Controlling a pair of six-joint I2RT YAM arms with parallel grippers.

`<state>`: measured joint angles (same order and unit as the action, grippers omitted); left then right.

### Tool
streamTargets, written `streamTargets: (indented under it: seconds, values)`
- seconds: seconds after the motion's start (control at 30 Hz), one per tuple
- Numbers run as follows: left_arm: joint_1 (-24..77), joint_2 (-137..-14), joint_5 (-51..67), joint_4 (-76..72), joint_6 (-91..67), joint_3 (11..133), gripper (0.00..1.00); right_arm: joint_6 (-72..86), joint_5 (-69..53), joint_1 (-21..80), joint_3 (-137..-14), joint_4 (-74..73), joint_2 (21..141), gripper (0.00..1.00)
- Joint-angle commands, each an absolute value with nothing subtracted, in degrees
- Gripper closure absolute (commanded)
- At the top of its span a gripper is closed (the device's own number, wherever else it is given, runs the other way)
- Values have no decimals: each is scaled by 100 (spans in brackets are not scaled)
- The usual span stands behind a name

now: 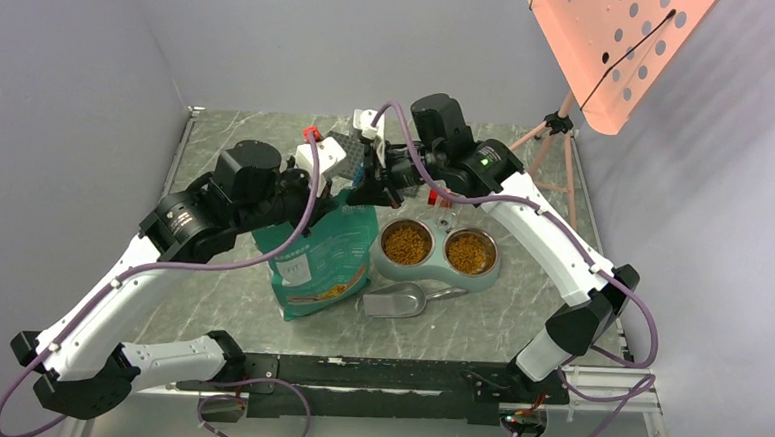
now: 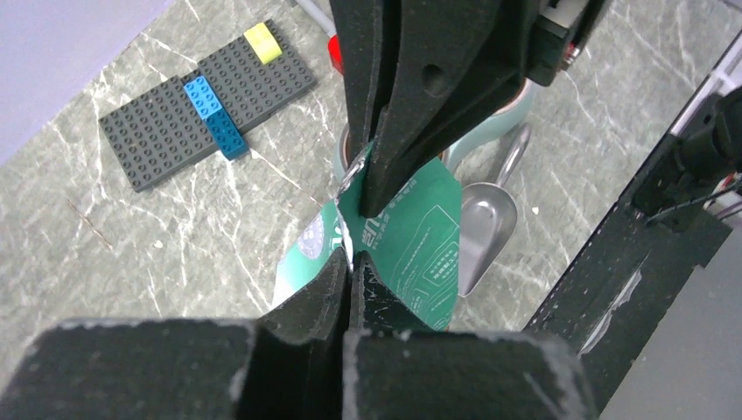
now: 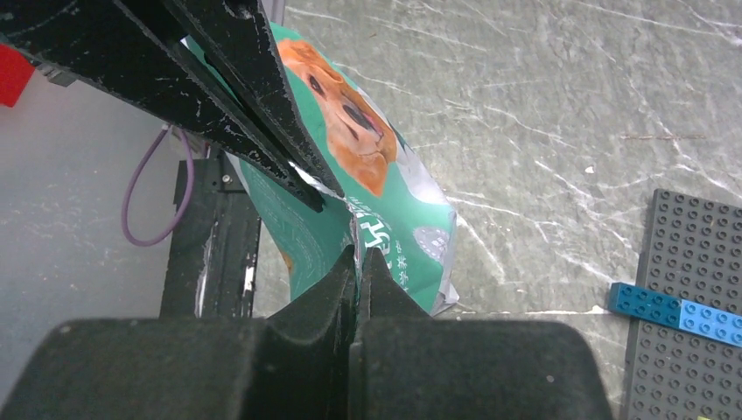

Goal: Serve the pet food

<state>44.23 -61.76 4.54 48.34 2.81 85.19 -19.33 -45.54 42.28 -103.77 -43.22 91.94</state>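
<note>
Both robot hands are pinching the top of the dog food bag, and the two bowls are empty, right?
Not quite. The left gripper and right gripper do pinch the top of the bag, but the two bowls are not empty: the top view shows both filled with brown kibble.

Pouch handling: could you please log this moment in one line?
left gripper: shut on pouch; right gripper: shut on pouch; kibble: in both bowls; scoop: on table
</note>
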Motion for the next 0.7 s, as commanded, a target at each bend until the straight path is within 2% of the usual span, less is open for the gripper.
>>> streamTargets:
  seconds: [0.0,0.03,0.1,0.13,0.2,0.23,0.27,0.33,0.37,0.43,0.53,0.63,0.67]
  values:
    - [4522,-6264,74,4867,396,8570,100,-1883,-4545,4171,-10572,-4190,9070,100]
    - [4521,-6255,111,4913,455,8610,100,-1854,-4475,4174,-10528,-4143,9049,100]
    - [4526,-6150,251,4819,476,8588,100,-1823,-4390,4209,-10417,-4056,9013,71]
    - [4524,-6096,327,4746,447,8557,100,-1843,-4372,4259,-10366,-4030,8999,64]
    - [4526,-6106,429,4806,415,8627,100,-1836,-4308,4376,-10322,-3975,9007,60]
    - [4520,-6142,467,4911,412,8703,100,-1816,-4303,4419,-10304,-3928,9016,60]
    - [4526,-6170,448,5006,409,8760,100,-1780,-4321,4440,-10274,-3857,9024,65]
    - [4526,-6120,308,5158,362,8767,78,-1657,-4284,4442,-10165,-3599,8986,92]
    - [4526,-6042,190,5179,331,8714,68,-1644,-4247,4437,-10114,-3527,8957,100]
    - [4526,-5831,22,5205,306,8535,57,-1633,-4232,4431,-10060,-3478,8947,100]
    - [4526,-5575,18,5343,270,8286,58,-1672,-4270,4412,-10063,-3535,8944,100]
    - [4526,-5364,-249,5447,182,8041,71,-1712,-4267,4411,-10103,-3604,8957,100]
    - [4526,-5297,-282,5437,177,8000,81,-1726,-4252,4412,-10127,-3634,8973,100]
